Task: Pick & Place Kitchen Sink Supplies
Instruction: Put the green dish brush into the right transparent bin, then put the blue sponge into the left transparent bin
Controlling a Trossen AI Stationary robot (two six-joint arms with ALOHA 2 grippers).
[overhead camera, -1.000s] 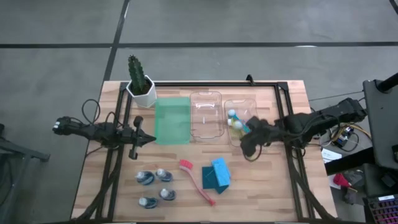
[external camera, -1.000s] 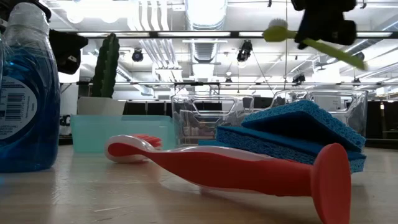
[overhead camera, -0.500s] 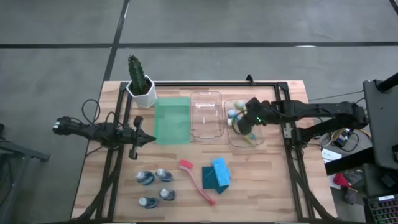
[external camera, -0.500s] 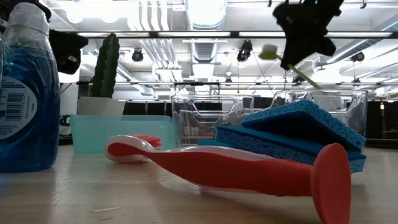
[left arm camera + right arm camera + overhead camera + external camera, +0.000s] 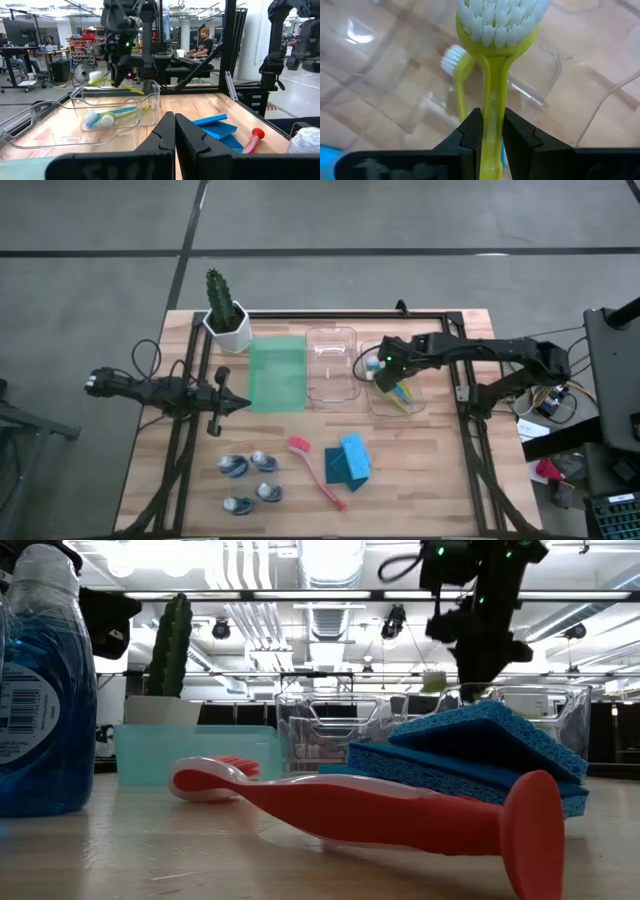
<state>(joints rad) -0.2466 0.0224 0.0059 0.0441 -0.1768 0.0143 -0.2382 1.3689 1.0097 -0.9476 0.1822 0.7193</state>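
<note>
A light wooden table [image 5: 430, 480] with a black metal frame stands on a grey floor; the low view shows a big open hall behind it with bright ceiling lights and pipes, and the left wrist view shows a seated person [image 5: 202, 42] at a desk far off. The right gripper [image 5: 388, 370] hangs over the right-hand clear plastic tray [image 5: 375, 402], its fingers clamped on a yellow-green white-bristled brush [image 5: 492, 60] by the handle. Two more brushes, one blue [image 5: 107, 113] and one yellow-green [image 5: 122, 115], lie inside that tray. The left gripper [image 5: 240, 402] waits with fingers closed and empty, beside the green tray [image 5: 276, 375]. On the near part of the table lie four small blue-white bottles [image 5: 250, 480], a pink long-handled brush [image 5: 318, 473] and stacked blue block sponges [image 5: 347, 461]. A potted cactus [image 5: 224, 310] stands at the far left corner
</note>
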